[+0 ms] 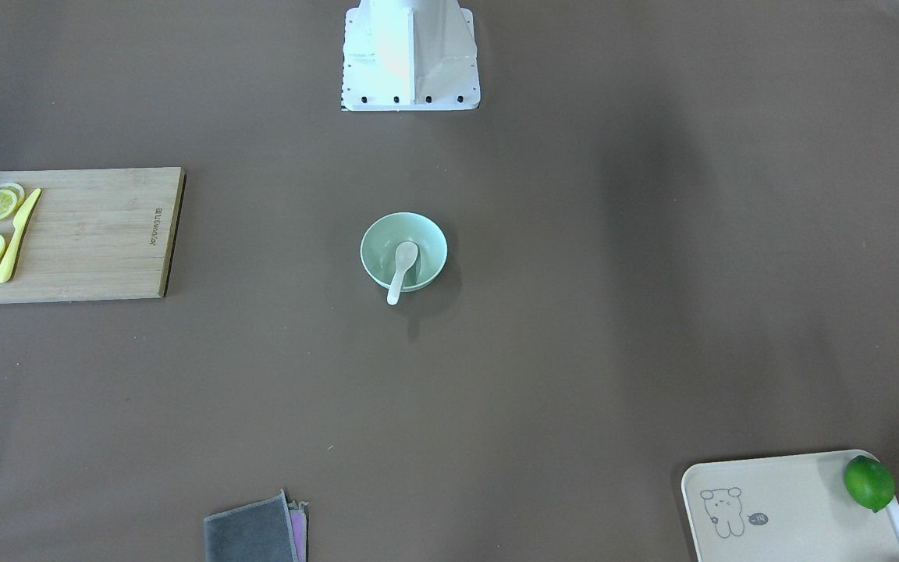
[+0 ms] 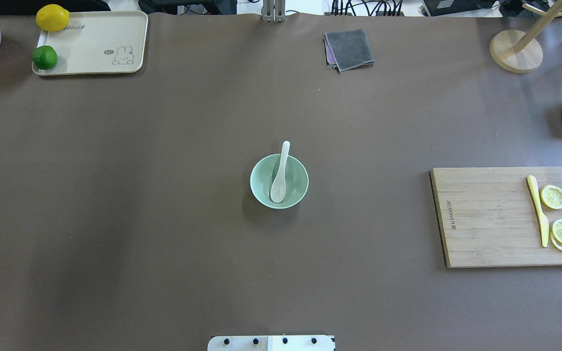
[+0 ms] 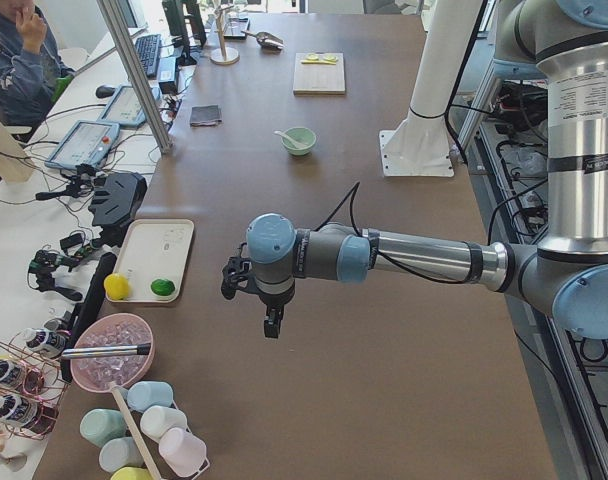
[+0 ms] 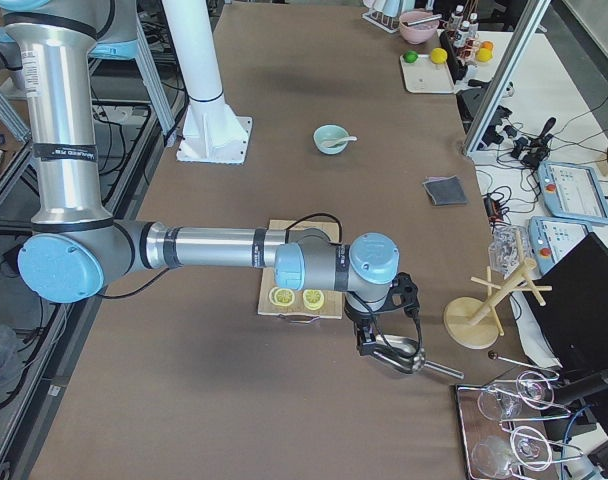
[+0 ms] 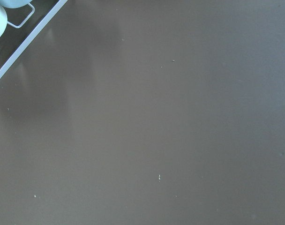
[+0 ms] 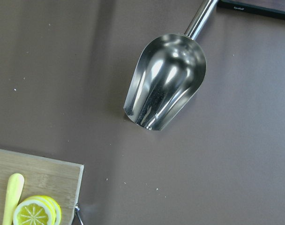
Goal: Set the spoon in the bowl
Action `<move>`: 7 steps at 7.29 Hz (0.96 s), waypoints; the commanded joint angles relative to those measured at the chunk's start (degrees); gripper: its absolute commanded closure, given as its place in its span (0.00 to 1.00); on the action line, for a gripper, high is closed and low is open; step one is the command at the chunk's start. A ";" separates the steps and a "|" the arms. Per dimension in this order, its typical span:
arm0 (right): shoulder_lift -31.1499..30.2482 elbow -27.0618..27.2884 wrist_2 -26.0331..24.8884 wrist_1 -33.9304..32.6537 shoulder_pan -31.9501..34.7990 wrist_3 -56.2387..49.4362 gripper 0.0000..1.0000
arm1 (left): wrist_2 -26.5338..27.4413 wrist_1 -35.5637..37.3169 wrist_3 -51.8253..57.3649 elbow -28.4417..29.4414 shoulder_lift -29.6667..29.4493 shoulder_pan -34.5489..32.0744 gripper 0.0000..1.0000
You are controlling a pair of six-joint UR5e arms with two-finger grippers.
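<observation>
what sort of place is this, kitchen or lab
Most likely a robotics lab: an industrial robot arm over the table, a control tablet on the side bench, and staged props like the spoon in the bowl.

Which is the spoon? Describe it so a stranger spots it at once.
At the middle of the brown table stands a lone mint-green bowl. The spoon lies in it, scoop inside, handle over the rim away from the robot. It is white, short and deep-scooped, unlike the slim yellow knife on the cutting board.

Left claw (image 3: 271,327) and right claw (image 4: 370,345) in side views only, both open, metal scoop (image 6: 163,89) handle cut by top edge, grey cloth (image 1: 250,532) cropped at bottom edge
</observation>
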 commanded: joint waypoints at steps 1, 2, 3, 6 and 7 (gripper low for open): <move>-1.35 0.89 -0.05 0.07 0.04 -0.08 0.00 | -1.98 3.67 0.40 -0.23 0.51 -1.63 0.02; -0.48 1.50 -0.13 -0.01 0.04 0.00 0.00 | 0.37 3.32 0.67 0.82 0.69 -1.29 0.02; -0.21 0.90 -0.22 0.07 0.04 0.35 0.00 | 4.31 3.32 0.41 0.92 0.78 -1.20 0.02; -0.38 1.43 -0.14 0.07 0.04 0.45 0.00 | 5.23 3.23 0.49 0.57 0.26 -1.11 0.02; -0.55 1.77 -0.05 0.07 0.04 0.62 0.00 | 5.58 3.23 0.49 0.66 0.25 -1.11 0.02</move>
